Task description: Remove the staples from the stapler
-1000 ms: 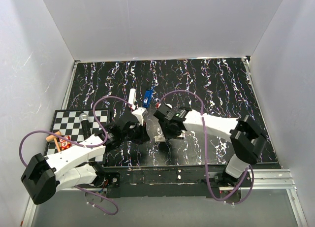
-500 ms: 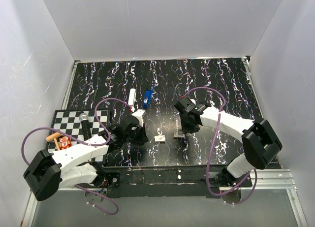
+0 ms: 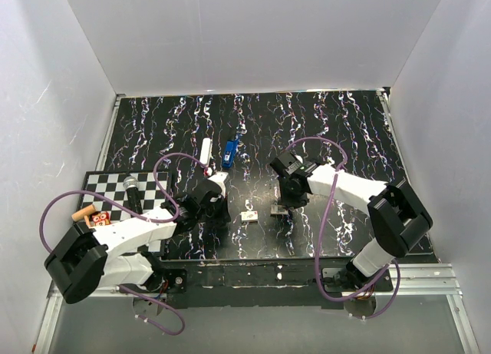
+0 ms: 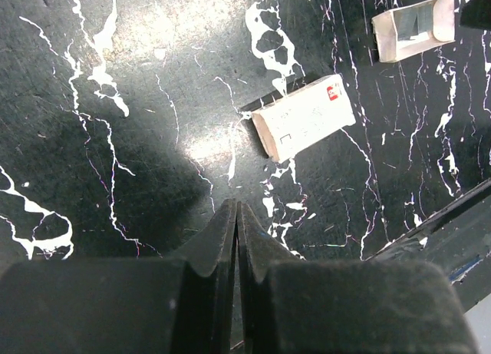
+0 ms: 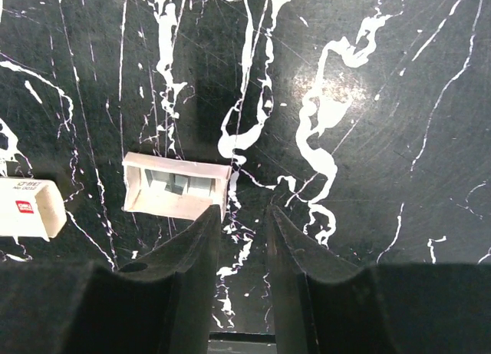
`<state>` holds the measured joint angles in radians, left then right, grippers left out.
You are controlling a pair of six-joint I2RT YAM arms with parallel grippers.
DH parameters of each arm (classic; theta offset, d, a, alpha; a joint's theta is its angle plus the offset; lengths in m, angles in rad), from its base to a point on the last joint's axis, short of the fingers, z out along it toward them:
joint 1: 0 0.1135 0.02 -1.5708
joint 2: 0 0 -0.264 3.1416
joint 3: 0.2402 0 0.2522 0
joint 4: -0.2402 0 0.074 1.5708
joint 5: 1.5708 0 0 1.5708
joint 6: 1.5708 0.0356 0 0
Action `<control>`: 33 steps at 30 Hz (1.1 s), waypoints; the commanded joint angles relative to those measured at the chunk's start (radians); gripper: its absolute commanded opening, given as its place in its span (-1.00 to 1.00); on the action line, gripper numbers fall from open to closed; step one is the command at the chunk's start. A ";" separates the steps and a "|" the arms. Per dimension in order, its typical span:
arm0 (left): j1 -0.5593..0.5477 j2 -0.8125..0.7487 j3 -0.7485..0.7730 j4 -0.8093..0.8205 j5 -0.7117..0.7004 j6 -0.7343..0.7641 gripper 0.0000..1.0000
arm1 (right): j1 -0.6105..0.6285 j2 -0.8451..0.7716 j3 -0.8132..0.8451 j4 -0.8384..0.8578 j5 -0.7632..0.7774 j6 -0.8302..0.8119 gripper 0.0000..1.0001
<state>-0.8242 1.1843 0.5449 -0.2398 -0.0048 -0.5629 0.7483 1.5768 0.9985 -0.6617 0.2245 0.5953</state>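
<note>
A small blue stapler [image 3: 229, 152] lies on the black marbled mat, beyond both grippers. Nearer the front, a white staple-box sleeve [image 3: 248, 215] with a red label [image 4: 303, 117] lies flat. Its open tray [image 3: 278, 210] sits just right of it and holds grey staples [image 5: 181, 186]. My right gripper [image 5: 242, 210] is open just right of the tray [image 5: 176, 186], its left fingertip by the tray's corner, with nothing between its fingers. My left gripper [image 4: 235, 204] is shut on nothing, a little left of the sleeve [image 3: 215, 208].
A white tube-like object [image 3: 205, 149] lies left of the stapler. A checkered board [image 3: 107, 193] at the left carries a black cylinder [image 3: 132, 191] and small red and wooden pieces [image 3: 90, 214]. White walls enclose the mat. A black rail [image 3: 276, 271] runs along the front.
My right gripper moved right from the middle, and the tray now lies apart from the sleeve, to its right. The left gripper stayed shut and moved down.
</note>
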 commanded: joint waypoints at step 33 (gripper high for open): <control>-0.004 0.054 0.013 0.054 -0.008 0.001 -1.00 | -0.003 0.069 0.042 0.065 -0.047 0.011 -0.75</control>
<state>-0.8242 1.2369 0.5449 -0.2043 -0.0048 -0.5621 0.7479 1.6386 1.0004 -0.6167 0.1856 0.5991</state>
